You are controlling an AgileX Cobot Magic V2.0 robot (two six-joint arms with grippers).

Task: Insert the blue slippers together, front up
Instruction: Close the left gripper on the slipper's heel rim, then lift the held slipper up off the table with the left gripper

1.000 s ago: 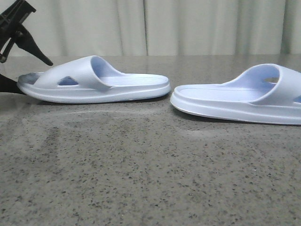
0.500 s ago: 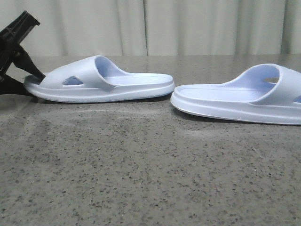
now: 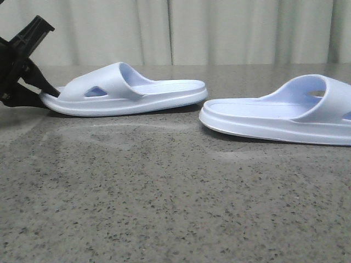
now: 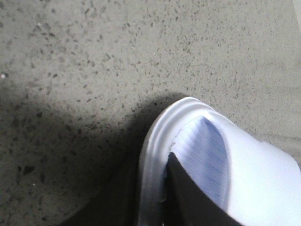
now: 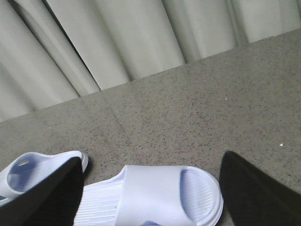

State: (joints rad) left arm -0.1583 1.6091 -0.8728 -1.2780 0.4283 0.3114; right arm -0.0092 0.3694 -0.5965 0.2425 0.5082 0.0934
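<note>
Two pale blue slippers lie on the speckled grey table. The left slipper [image 3: 126, 90] points its toe left. My left gripper [image 3: 46, 94] is shut on its toe rim. In the left wrist view one black finger [image 4: 197, 207] lies on the ridged footbed, and the rim [image 4: 153, 155] is between the jaws. The right slipper [image 3: 285, 112] lies flat, its heel close to the left slipper's heel. My right gripper [image 5: 150, 162] is out of the front view. It hangs open above the right slipper [image 5: 155, 193], with its fingers [image 5: 56, 197] wide apart on either side.
A pale curtain [image 3: 219, 30] hangs behind the table's far edge. The grey table [image 3: 164, 192] stretches toward the front. In the right wrist view an end of the other slipper [image 5: 28, 172] shows beside one finger.
My left gripper has closed on the left slipper's toe and moved right with it. The slipper's heel now sits nearer the right slipper. The right slipper has not moved.
</note>
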